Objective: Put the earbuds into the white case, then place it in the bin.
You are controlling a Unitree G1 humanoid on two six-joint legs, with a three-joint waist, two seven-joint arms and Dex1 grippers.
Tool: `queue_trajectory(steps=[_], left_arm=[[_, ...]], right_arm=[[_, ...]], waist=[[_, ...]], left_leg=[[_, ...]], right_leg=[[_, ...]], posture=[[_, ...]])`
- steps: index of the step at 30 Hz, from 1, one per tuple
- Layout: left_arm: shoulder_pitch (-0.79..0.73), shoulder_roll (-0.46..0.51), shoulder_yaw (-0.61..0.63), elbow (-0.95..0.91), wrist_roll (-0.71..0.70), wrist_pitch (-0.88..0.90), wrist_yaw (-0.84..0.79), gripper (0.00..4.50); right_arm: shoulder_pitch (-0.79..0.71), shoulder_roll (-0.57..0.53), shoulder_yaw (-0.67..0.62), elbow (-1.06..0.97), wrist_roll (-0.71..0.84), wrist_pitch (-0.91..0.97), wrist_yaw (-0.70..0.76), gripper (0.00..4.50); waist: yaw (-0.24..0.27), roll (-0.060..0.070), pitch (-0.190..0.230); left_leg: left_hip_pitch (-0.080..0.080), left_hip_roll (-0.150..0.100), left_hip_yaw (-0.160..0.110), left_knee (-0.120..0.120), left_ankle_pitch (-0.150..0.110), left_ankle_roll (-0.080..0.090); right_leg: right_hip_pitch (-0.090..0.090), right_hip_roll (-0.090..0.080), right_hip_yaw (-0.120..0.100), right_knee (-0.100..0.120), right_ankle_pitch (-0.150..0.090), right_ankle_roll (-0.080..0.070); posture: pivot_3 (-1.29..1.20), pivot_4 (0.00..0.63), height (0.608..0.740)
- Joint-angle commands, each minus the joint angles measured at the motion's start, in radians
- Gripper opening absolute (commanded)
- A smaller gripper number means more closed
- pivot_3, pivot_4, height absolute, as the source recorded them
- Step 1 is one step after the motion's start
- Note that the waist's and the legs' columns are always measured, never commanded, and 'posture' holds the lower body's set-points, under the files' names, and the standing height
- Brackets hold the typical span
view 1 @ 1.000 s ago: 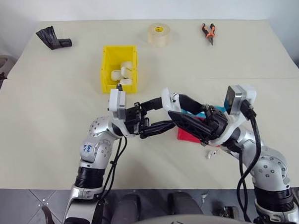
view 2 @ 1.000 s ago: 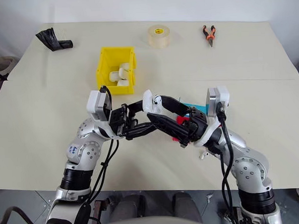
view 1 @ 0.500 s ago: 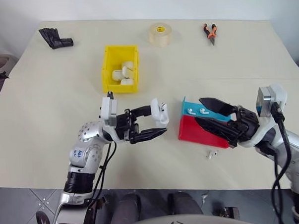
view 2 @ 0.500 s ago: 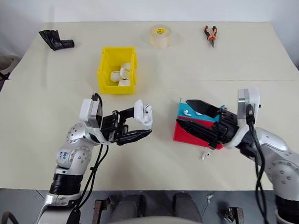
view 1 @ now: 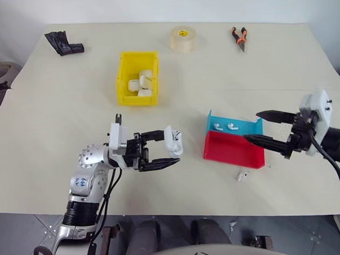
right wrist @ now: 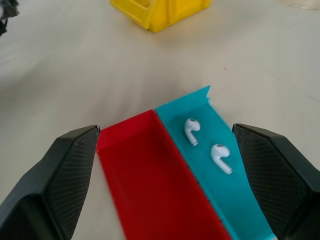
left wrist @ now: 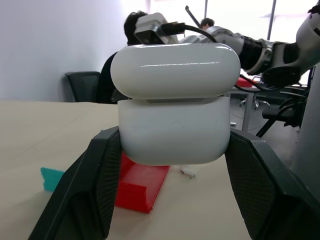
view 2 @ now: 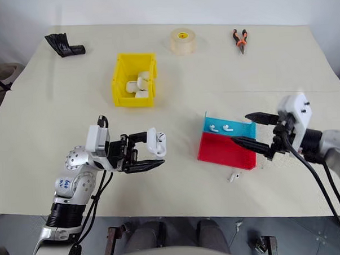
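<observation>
My left gripper is shut on the white case and holds it above the table, in front of the bin. In the left wrist view the white case sits between both pads with its lid on top. Two earbuds lie in the blue tray; a third earbud lies on the table by the red tray. My right gripper is open at the right end of the trays, holding nothing. The yellow bin stands farther back with several white cases inside.
At the table's far edge are a tape roll, orange-handled pliers and a black object. The red and blue trays lean together between my two grippers. People and chairs show behind the table in the left wrist view.
My right gripper has drawn away from the left one, swinging right to the trays' end. The left gripper, still shut on the case, has shifted left and lower.
</observation>
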Motion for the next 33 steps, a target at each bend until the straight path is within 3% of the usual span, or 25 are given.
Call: queue_trajectory(steps=[1,6,13,19,28,31,33], left_arm=[[-0.008,-0.005,-0.012,-0.021,0.002,0.011,0.020,2.75],[-0.013,-0.029,-0.025,-0.023,0.010,0.003,0.050,2.75],[-0.004,-0.062,-0.046,-0.049,0.011,0.011,0.085,2.75],[0.012,-0.066,-0.055,-0.066,0.005,0.011,0.096,2.75],[0.024,-0.065,-0.052,-0.076,0.003,0.010,0.102,2.75],[0.028,-0.067,-0.051,-0.080,0.006,0.005,0.110,2.75],[0.029,-0.068,-0.051,-0.081,0.007,0.004,0.114,2.75]], right_arm=[[-0.145,-0.046,0.121,0.049,-0.070,0.094,0.012,4.45],[-0.407,-0.053,0.357,0.165,-0.200,0.237,0.061,4.45],[-0.635,0.009,0.619,0.379,-0.455,0.157,0.186,4.45],[-0.735,0.086,0.734,0.587,-0.651,-0.064,0.293,4.45],[-0.794,0.167,0.760,0.757,-0.821,-0.269,0.397,4.45],[-0.798,0.177,0.763,0.788,-0.852,-0.290,0.452,3.86],[-0.793,0.178,0.757,0.793,-0.865,-0.297,0.473,3.24]], waist=[[0.003,0.000,0.000],[0.007,0.000,0.000],[0.004,0.000,0.000],[0.002,0.000,0.000],[0.002,0.000,0.000],[0.002,0.000,0.000],[0.001,0.000,0.000]], left_leg=[[0.000,0.000,-0.001,0.000,0.000,0.000],[-0.002,0.000,-0.001,0.000,0.000,0.000],[-0.004,-0.001,-0.002,-0.001,0.000,0.001],[-0.004,-0.001,-0.001,-0.001,0.000,0.001],[-0.004,-0.002,-0.002,0.000,0.000,0.001],[-0.004,-0.002,-0.002,0.000,0.000,0.001],[-0.004,-0.002,-0.002,0.000,0.000,0.001]], right_leg=[[0.000,0.000,0.000,0.000,0.000,0.000],[-0.002,-0.001,-0.001,-0.001,0.000,0.000],[-0.004,-0.002,-0.002,-0.001,0.000,0.000],[-0.005,-0.002,-0.002,0.000,0.000,0.000],[-0.005,-0.002,-0.004,0.002,0.000,0.000],[-0.006,-0.002,-0.004,0.003,0.000,0.000],[-0.006,-0.002,-0.004,0.005,0.000,0.000]], posture=[[0.00,0.150,0.740],[0.00,0.150,0.740],[0.00,0.150,0.740],[0.00,0.150,0.740],[0.00,0.150,0.740],[0.00,0.150,0.740],[0.00,0.150,0.740]])
